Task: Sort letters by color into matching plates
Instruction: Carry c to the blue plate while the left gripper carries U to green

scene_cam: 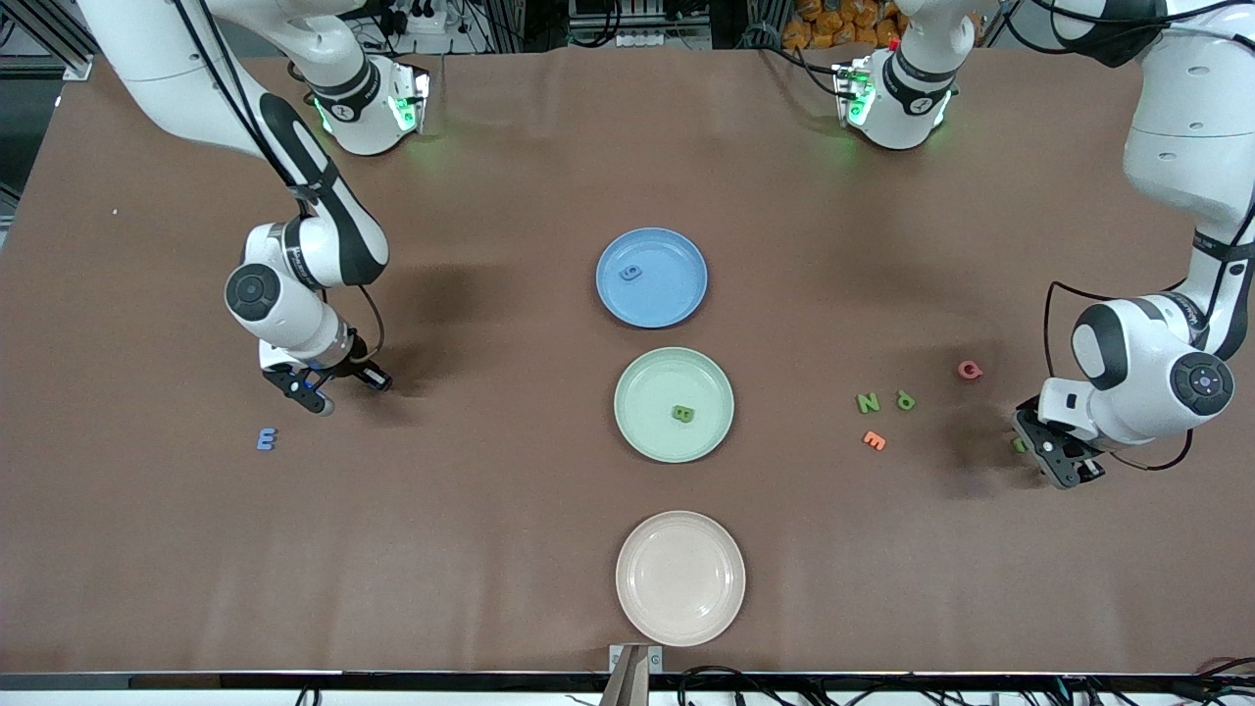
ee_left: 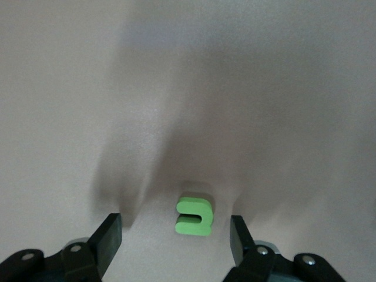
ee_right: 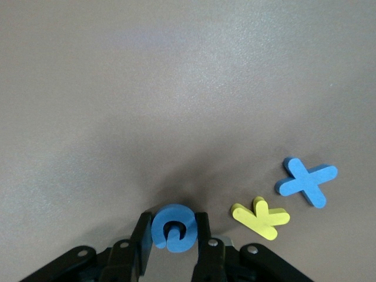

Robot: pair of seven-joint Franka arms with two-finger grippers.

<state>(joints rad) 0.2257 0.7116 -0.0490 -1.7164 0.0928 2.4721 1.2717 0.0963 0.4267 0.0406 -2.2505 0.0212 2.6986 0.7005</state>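
Brown table (scene_cam: 510, 510): three plates; right gripper (ee_right: 174, 235) pinches one blue letter (ee_right: 173, 227) (left gripper (ee_left: 175, 238) gaping).

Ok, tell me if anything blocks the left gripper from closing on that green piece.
Nothing visible does. The green piece lies flat on the table between the left gripper's open fingers, with bare cloth on both sides of it.

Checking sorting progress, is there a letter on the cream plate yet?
No, the cream plate shows only its bare surface in the front view.
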